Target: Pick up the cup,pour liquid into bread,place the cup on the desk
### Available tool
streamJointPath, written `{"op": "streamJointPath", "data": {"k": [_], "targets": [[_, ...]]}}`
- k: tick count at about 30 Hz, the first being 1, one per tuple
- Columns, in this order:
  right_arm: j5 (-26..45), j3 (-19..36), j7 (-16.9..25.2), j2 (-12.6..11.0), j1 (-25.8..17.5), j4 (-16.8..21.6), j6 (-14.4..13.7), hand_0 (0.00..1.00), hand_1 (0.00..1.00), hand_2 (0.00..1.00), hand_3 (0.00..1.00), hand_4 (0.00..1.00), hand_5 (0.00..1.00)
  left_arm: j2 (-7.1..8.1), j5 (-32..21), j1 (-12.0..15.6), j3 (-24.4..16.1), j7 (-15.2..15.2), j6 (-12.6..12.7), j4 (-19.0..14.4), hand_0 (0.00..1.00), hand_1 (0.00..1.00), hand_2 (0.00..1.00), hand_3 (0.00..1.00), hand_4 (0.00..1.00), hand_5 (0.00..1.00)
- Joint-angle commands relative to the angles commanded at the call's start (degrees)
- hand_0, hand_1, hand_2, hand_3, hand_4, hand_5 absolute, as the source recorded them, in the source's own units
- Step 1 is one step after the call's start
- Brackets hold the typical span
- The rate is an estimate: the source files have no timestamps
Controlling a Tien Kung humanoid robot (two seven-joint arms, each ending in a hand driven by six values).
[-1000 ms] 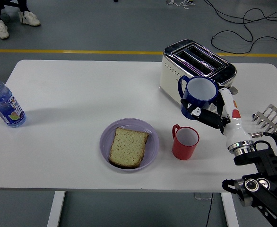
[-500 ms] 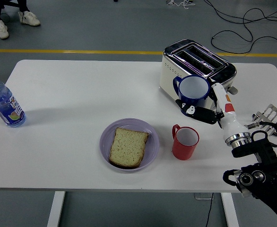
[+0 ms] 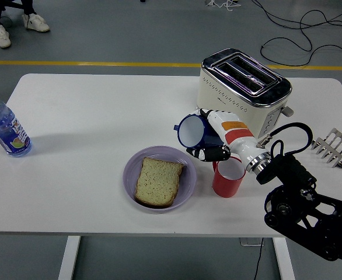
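One robot hand point(image 3: 213, 142), the right, works in this view; the left is out of frame. Nearest the robot, the black right arm enters at the lower right and reaches in over the white table point(image 3: 89, 111). Just left of the arm stands a red mug point(image 3: 227, 176), upright and open-mouthed. Left of the mug lies a purple plate point(image 3: 185, 185) carrying a slice of bread point(image 3: 157, 181). Above the plate's far right rim, the robot hand is closed around a blue cup point(image 3: 193, 130), fingers point(image 3: 209, 154) wrapped under its body. The blue cup is held clear of the table and tipped on its side, its white mouth facing left toward the bread. The step in hand appears to be the pour, with the lift done. The next move likely calls for carrying the mouth further left over the slice, then righting the blue cup and setting it down. Farther off stand a toaster point(image 3: 244, 84), a metal rack point(image 3: 333, 147) at far right, and a water bottle point(image 3: 4, 128) at far left.
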Motion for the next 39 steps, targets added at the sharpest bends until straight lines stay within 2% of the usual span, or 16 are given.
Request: {"op": "streamJointPath", "data": {"k": [5, 9, 17, 24, 30, 39], "targets": [[-5.4, -6.1, 0.0, 0.3, 4.6, -1.2, 0.8, 0.405, 0.402, 0.542, 0.561, 0.679, 0.002, -0.04, -0.3, 0.0, 0.2, 0.0, 0.0, 0.0, 0.661, 0.704, 0.726, 0.627, 0.383, 0.928], [-6.9, -8.7, 0.3, 0.9, 6.9, -1.4, 0.6, 0.410, 0.400, 0.542, 0.562, 0.675, 0.002, -0.02, -0.5, 0.0, 0.4, 0.0, 0.0, 0.0, 0.661, 0.704, 0.726, 0.626, 0.383, 0.929], [-12.8, -10.4, 1.5, 3.3, 11.0, -4.7, -0.3, 0.414, 0.401, 0.541, 0.563, 0.671, 0.002, -0.02, -0.5, 0.2, 0.8, 0.1, 0.0, 0.0, 0.662, 0.705, 0.726, 0.627, 0.383, 0.930], [-15.9, -12.3, 2.6, 3.4, 13.6, -7.8, -1.4, 0.424, 0.409, 0.540, 0.564, 0.656, 0.002, 0.21, -0.2, 0.4, 1.2, 0.3, 0.0, 0.0, 0.662, 0.706, 0.726, 0.628, 0.383, 0.931], [-16.8, -16.2, 2.5, 3.7, 16.4, -10.0, -0.7, 0.428, 0.417, 0.540, 0.564, 0.651, 0.002, 0.44, 0.1, 0.7, 1.8, 0.5, -0.1, 0.0, 0.662, 0.706, 0.727, 0.628, 0.383, 0.930], [-18.8, -19.1, 1.2, 4.6, 19.1, -10.8, -0.1, 0.437, 0.418, 0.541, 0.565, 0.645, 0.002, 0.46, -0.1, 0.8, 1.9, 0.5, -0.1, 0.0, 0.662, 0.706, 0.726, 0.628, 0.384, 0.931]]}}
